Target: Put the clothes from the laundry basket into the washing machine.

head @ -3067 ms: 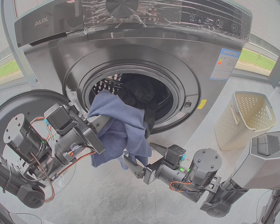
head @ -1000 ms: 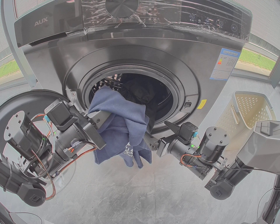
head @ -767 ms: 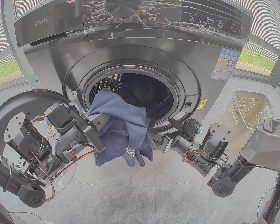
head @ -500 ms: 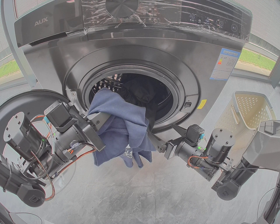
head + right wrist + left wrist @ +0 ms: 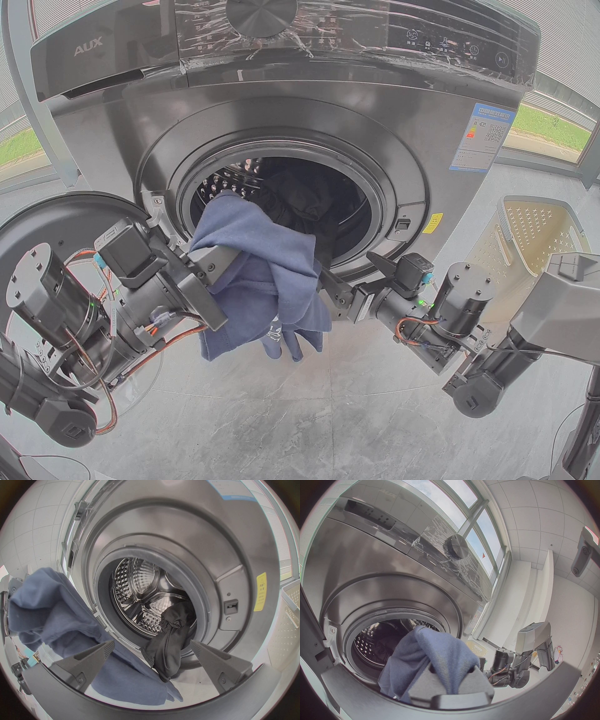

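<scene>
Right arm: it has moved level from under the hanging cloth to the lip of the door opening, and in the last half second it edged back toward the cloth.
Right end effector (image 5: 149, 643): jaws spread wide, holding nothing, pointed at the steel drum (image 5: 140, 583) of the dark grey front-loading washing machine (image 5: 400, 125).
Left end effector (image 5: 217, 259): closed on the blue cotton garment (image 5: 262, 250), which drapes over it at the opening's lower left rim (most of the cloth hangs outside, down toward the floor).
Key relation: the hanging tail lies just beside the right end effector, on its left. Its long axis runs downward and the drum lies up and beyond. The right arm is the nearer one to that tail.
Black garment (image 5: 170, 642): half in the drum, spilling over the door lip.
Cream perforated plastic laundry basket (image 5: 537, 231): on the floor to the right, well apart, with no clothes visible in it.
Likely next: the tail probably needs gathering up and pushing inward.
</scene>
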